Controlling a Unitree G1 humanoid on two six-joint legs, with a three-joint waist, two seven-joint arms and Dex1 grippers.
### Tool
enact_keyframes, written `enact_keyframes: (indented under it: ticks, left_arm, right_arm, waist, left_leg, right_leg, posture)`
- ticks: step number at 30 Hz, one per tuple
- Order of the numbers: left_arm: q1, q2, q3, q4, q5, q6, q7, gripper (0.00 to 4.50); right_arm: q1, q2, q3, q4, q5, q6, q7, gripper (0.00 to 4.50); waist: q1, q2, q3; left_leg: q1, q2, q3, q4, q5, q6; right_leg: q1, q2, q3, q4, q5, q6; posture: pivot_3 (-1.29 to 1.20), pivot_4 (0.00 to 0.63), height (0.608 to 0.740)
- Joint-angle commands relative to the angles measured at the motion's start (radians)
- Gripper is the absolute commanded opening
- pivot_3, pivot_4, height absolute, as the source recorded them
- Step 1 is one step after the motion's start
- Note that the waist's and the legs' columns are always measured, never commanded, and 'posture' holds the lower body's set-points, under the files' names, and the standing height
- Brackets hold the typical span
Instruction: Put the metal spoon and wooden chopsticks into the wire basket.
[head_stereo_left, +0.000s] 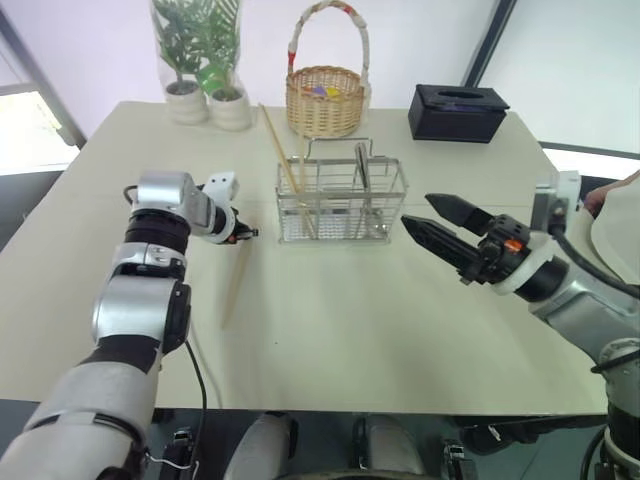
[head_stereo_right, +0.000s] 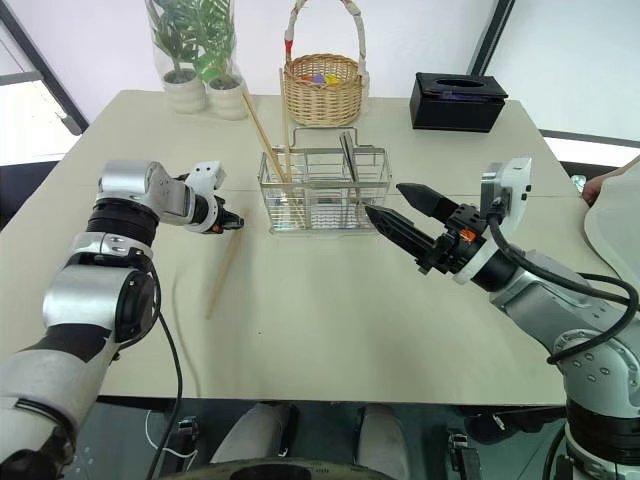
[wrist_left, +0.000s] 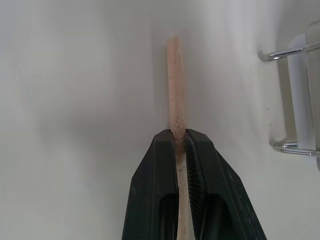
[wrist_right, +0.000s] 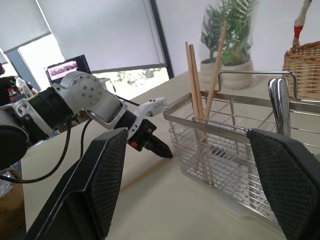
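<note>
Left tool (wrist_left: 181, 137) was clamped on a chopstick (wrist_left: 174, 80) lying on the table (head_stereo_left: 400, 320); right tool (head_stereo_left: 433, 222) gaped empty

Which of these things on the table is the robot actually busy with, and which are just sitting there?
Part of the job:
- chopstick on the table, gripped by the left gripper
- wire basket
- chopsticks in the basket
- metal spoon, already in it

Just lying about:
- wicker basket
- potted plants
- black tissue box
</note>
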Motion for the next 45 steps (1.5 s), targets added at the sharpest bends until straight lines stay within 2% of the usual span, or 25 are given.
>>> enact_keyframes:
  ticks: [1, 3, 7, 10, 13, 19, 27, 33, 43, 44, 45]
  left_arm:
    - [-0.028, 0.047, 0.047, -0.031, 0.033, -0.099, 0.053, 0.06]
    - [-0.023, 0.062, 0.082, -0.049, 0.037, -0.189, 0.092, 0.06]
    - [0.001, 0.090, 0.171, -0.138, 0.047, -0.519, 0.189, 0.06]
    - [-0.004, 0.096, 0.290, -0.220, -0.009, -0.721, 0.233, 0.06]
    - [-0.030, 0.080, 0.376, -0.324, -0.087, -0.837, 0.217, 0.06]
    - [-0.072, 0.002, 0.397, -0.519, -0.227, -0.815, 0.175, 0.06]
    - [-0.036, -0.099, 0.313, -0.684, -0.326, -0.690, 0.125, 0.06]
    - [0.017, -0.159, 0.236, -0.663, -0.302, -0.689, 0.094, 0.06]
    - [0.158, -0.256, 0.133, -0.610, -0.214, -0.825, 0.037, 0.06]
    - [0.169, -0.267, 0.132, -0.608, -0.211, -0.836, 0.036, 0.85]
    - [0.180, -0.278, 0.130, -0.613, -0.210, -0.844, 0.032, 1.15]
  right_arm:
    - [-0.015, -0.002, -0.011, -0.010, 0.003, -0.015, 0.013, 3.96]
    - [-0.024, -0.009, -0.011, -0.004, 0.006, -0.008, 0.016, 3.96]
    - [-0.047, -0.031, -0.022, 0.007, 0.034, 0.012, 0.015, 3.96]
    - [-0.060, -0.047, -0.024, 0.011, 0.045, 0.028, 0.013, 3.96]
    - [-0.061, -0.055, -0.028, 0.013, 0.053, 0.035, 0.012, 3.96]
    - [-0.050, -0.058, -0.032, 0.009, 0.052, 0.035, 0.010, 3.96]
    - [-0.020, -0.052, -0.048, -0.006, 0.042, 0.022, -0.001, 3.96]
    - [0.013, -0.035, -0.062, -0.034, 0.044, 0.002, -0.032, 3.96]
    - [0.055, -0.032, -0.089, -0.066, 0.052, -0.015, -0.061, 3.96]
    - [0.057, -0.033, -0.090, -0.068, 0.053, -0.017, -0.063, 3.96]
    - [0.059, -0.034, -0.092, -0.068, 0.054, -0.018, -0.065, 3.96]
  waist:
    - [-0.003, 0.000, 0.000]
    - [-0.002, 0.000, 0.000]
    - [0.001, 0.000, 0.001]
    - [0.002, 0.000, 0.001]
    - [0.003, -0.001, 0.000]
    - [0.004, -0.002, 0.000]
    - [-0.001, -0.001, 0.000]
    - [0.001, -0.001, 0.000]
    - [0.002, -0.001, 0.000]
    - [0.002, -0.001, 0.000]
    - [0.002, -0.001, 0.000]
  left_leg:
    - [0.000, 0.000, 0.000, 0.000, 0.000, 0.000]
    - [0.000, 0.000, 0.000, 0.000, 0.000, 0.000]
    - [-0.001, 0.000, 0.000, 0.000, 0.000, 0.000]
    - [-0.001, 0.000, 0.000, 0.000, 0.000, -0.001]
    - [-0.002, 0.000, 0.000, 0.000, 0.000, -0.001]
    - [-0.002, -0.001, 0.000, 0.002, 0.000, 0.000]
    - [-0.001, 0.000, 0.000, 0.002, 0.000, 0.000]
    - [0.000, 0.000, 0.001, 0.002, 0.000, 0.000]
    - [-0.001, 0.000, 0.001, 0.002, 0.000, 0.000]
    - [-0.001, 0.000, 0.001, 0.002, 0.000, 0.000]
    - [-0.001, 0.000, 0.001, 0.002, 0.000, 0.000]
  right_leg:
    - [-0.001, 0.000, 0.000, 0.000, 0.000, 0.000]
    - [-0.001, 0.000, 0.000, 0.000, 0.000, 0.000]
    - [-0.001, 0.000, 0.001, 0.000, 0.000, 0.000]
    - [-0.001, -0.001, 0.001, -0.001, 0.000, 0.000]
    - [-0.001, -0.001, 0.001, -0.002, 0.000, 0.000]
    - [0.001, -0.001, 0.000, -0.001, 0.000, 0.000]
    - [0.001, 0.000, 0.000, 0.000, 0.001, 0.001]
    - [0.001, 0.000, 0.000, 0.000, 0.001, 0.001]
    - [0.001, 0.000, 0.000, -0.001, 0.001, 0.001]
    - [0.001, 0.000, 0.000, -0.001, 0.001, 0.001]
    - [0.001, 0.000, 0.000, -0.001, 0.001, 0.001]
  posture:
    - [0.00, 0.150, 0.650]
    - [0.00, 0.150, 0.650]
    - [0.00, 0.150, 0.650]
    - [0.00, 0.150, 0.650]
    - [0.00, 0.150, 0.650]
    - [0.00, 0.150, 0.650]
    - [0.00, 0.150, 0.650]
    - [0.00, 0.150, 0.650]
    - [0.00, 0.150, 0.650]
    - [0.00, 0.150, 0.650]
    - [0.00, 0.150, 0.650]
